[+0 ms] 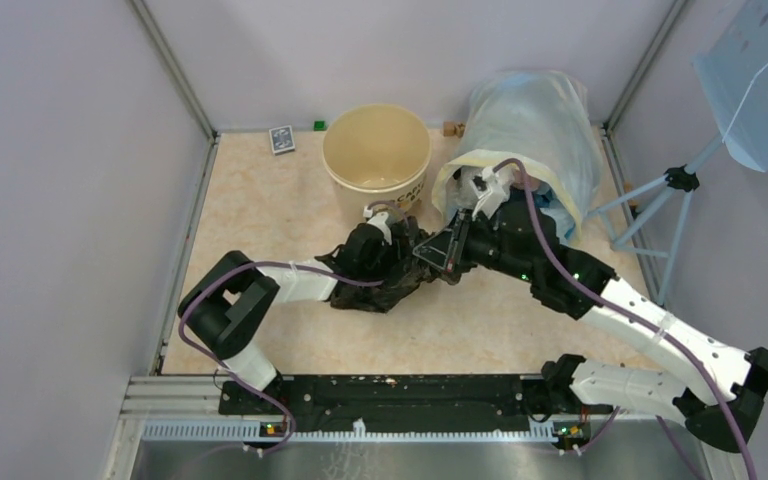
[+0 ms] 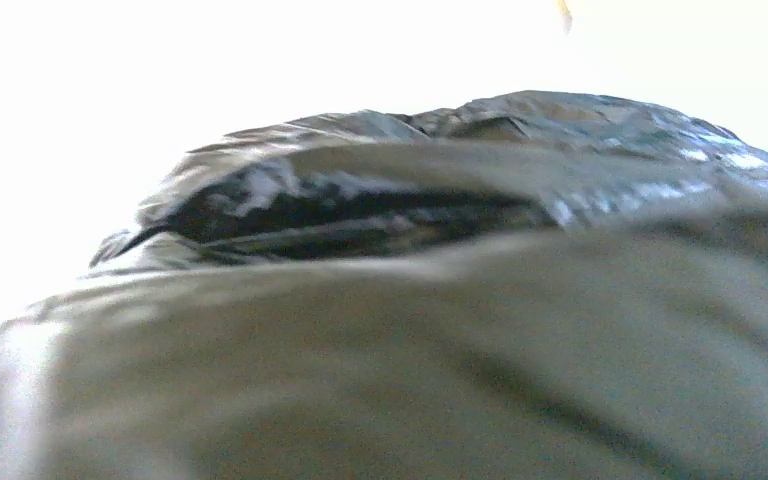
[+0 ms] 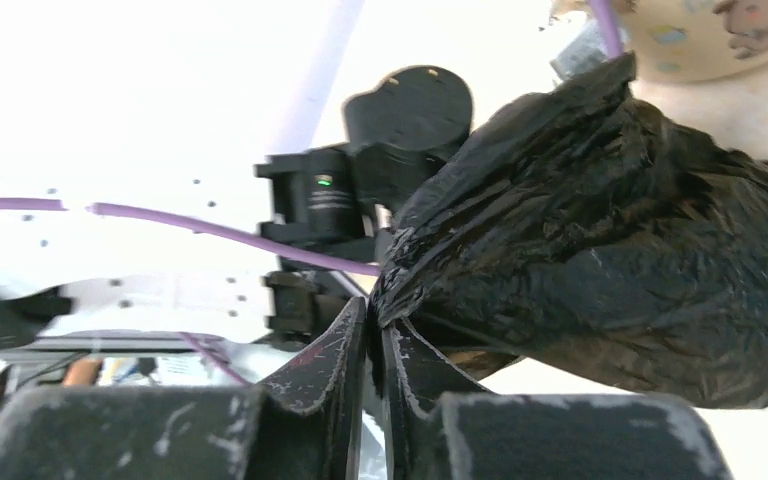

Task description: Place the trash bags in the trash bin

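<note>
A crumpled black trash bag (image 1: 385, 283) lies on the beige floor in front of the cream trash bin (image 1: 376, 150), which stands open and upright. My right gripper (image 1: 440, 252) is shut on the bag's edge. In the right wrist view its fingertips (image 3: 360, 330) pinch a fold of the bag (image 3: 600, 250), and the bin's printed side (image 3: 700, 40) shows at the top right. My left gripper (image 1: 403, 245) is pressed into the bag from the left. The left wrist view is filled by blurred bag plastic (image 2: 440, 340), which hides its fingers.
A large translucent whitish sack (image 1: 530, 135) stands right of the bin, behind my right arm. A small card box (image 1: 281, 138), a green cube (image 1: 319, 125) and a small brown block (image 1: 450, 128) sit by the back wall. A tripod with a perforated panel (image 1: 750, 80) stands at the right.
</note>
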{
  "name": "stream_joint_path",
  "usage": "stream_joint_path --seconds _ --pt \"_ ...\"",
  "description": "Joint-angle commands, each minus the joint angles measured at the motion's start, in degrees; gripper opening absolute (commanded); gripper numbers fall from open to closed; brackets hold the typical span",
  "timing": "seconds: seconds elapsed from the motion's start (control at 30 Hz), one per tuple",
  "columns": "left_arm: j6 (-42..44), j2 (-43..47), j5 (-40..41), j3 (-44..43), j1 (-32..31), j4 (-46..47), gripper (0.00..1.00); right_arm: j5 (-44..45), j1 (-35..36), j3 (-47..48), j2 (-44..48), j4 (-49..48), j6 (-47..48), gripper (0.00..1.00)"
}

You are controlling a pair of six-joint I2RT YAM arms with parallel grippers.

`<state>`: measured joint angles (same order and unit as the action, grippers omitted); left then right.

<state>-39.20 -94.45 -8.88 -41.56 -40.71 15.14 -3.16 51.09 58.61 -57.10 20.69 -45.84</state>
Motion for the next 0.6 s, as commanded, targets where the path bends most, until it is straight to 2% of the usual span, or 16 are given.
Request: stream_joint_path --seconds 0.0,0.13,0.23,0.4,0.57 --pt "-2.61 -0.41 3.49 1.16 -0.36 5.98 0.39 -3.17 -0.29 3.2 3.41 -6.09 -5.87 0.12" --pt "-2.7 0.97 6.57 2.24 -1.2 6.08 0.38 -2.28 -0.29 5.2 4.17 -5.89 -7.32 0.14" --pt "-2.43 4.18 6.98 3.53 -1.3 7.23 0.38 1.51 -0.23 6.8 4.2 -1.67 -4.03 0.17" --pt "0.88 11.87 7.14 3.19 -1.3 2.7 0.47 8.42 -0.29 4.25 4.94 5.51 1.29 0.18" --pt "3.36 19.06 8.35 2.64 -1.3 -3.13 0.53 5.84 -0.29 -0.61 7.66 1.89 0.66 0.19"
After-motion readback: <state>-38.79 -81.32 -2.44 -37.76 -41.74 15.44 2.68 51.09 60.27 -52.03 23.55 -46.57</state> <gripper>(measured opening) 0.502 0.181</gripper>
